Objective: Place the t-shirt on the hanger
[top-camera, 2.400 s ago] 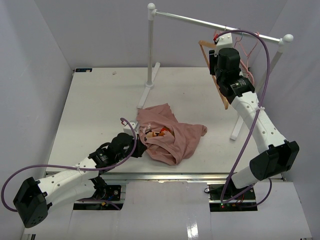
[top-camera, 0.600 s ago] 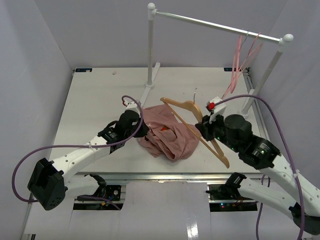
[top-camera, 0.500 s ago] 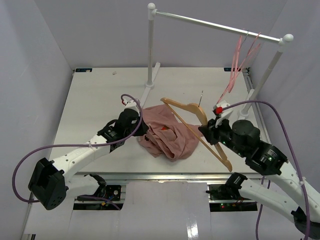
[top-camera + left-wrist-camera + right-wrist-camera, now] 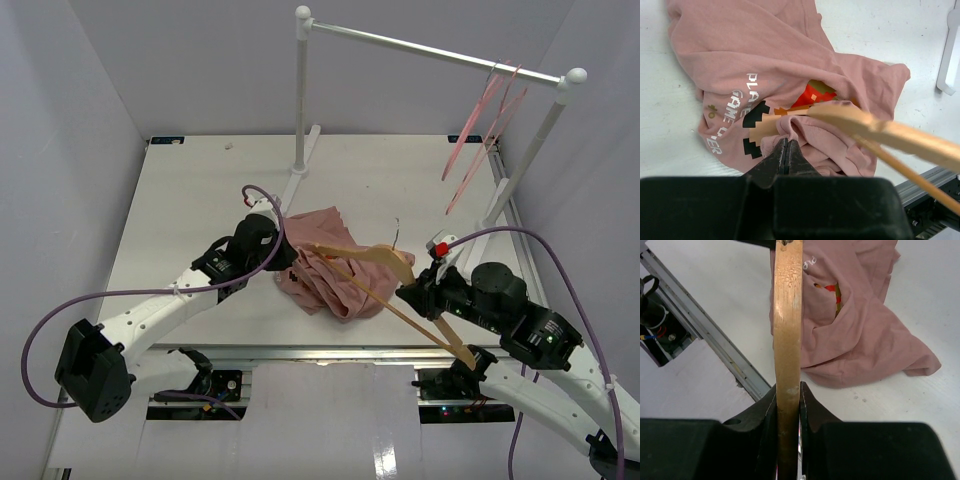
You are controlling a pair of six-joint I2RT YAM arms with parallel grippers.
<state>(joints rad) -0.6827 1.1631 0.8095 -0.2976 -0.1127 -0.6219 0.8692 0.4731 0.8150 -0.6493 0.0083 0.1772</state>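
Observation:
The dusty-pink t-shirt (image 4: 335, 275) lies crumpled on the table; its orange-and-white print shows in the left wrist view (image 4: 765, 65). My left gripper (image 4: 284, 264) is at the shirt's left edge, shut on a fold of its fabric (image 4: 786, 141). My right gripper (image 4: 413, 298) is shut on one arm of the tan wooden hanger (image 4: 385, 262) and holds it low and tilted. The hanger's far end lies over the shirt (image 4: 788, 315), close above the fold I pinch (image 4: 865, 125). The shirt also shows in the right wrist view (image 4: 860, 335).
A white clothes rack (image 4: 430, 48) stands at the back, with its left post (image 4: 300, 100) behind the shirt. Thin pink wire hangers (image 4: 485, 120) hang near its right end. A metal rail (image 4: 705, 330) runs along the table's front edge.
My right arm took the wooden hanger off the rack, carried it down, and has now lowered its end over the shirt. My left gripper moved up to the shirt's left edge and holds there.

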